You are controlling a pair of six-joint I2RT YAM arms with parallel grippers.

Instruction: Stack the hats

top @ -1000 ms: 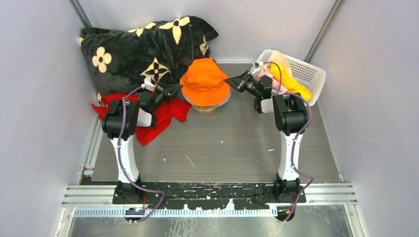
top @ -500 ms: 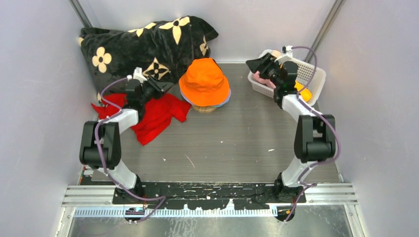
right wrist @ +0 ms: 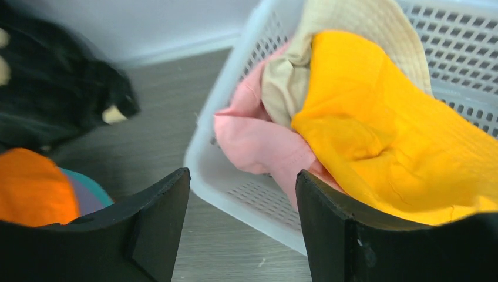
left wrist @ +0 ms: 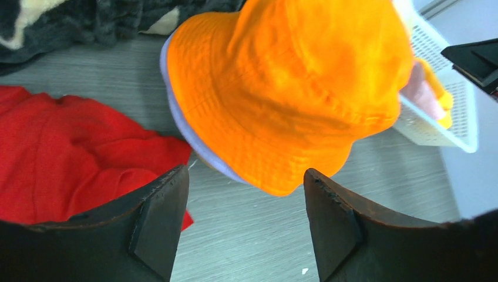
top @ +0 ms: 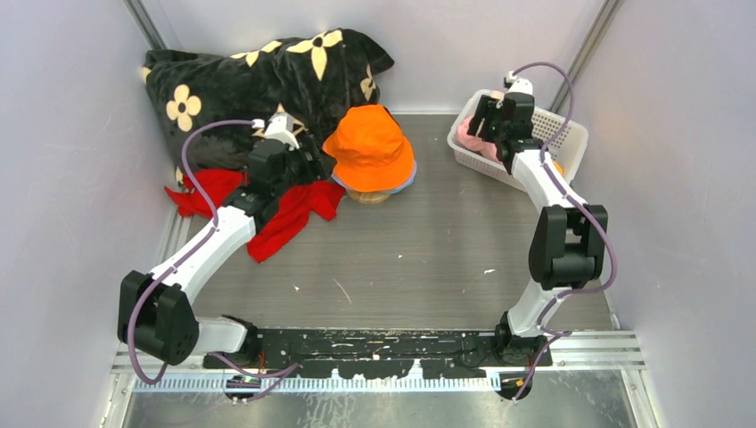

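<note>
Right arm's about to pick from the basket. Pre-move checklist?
1. Right gripper open, empty: ok.
2. Pink hat ahead between its fingers, in the basket: ok.
3. Pink hat free to lift alone: not ok, the beige hat and yellow hat overlap it.
4. Left gripper open, holding nothing: ok.
5. Orange hat seated on the stack, lavender hat brim beneath: ok.

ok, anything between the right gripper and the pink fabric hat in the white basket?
Nothing visible. The right gripper is open over the white mesh basket, and the pink fabric hat lies exposed at the basket's edge. The yellow hat and beige hat lie over its other side only.
</note>
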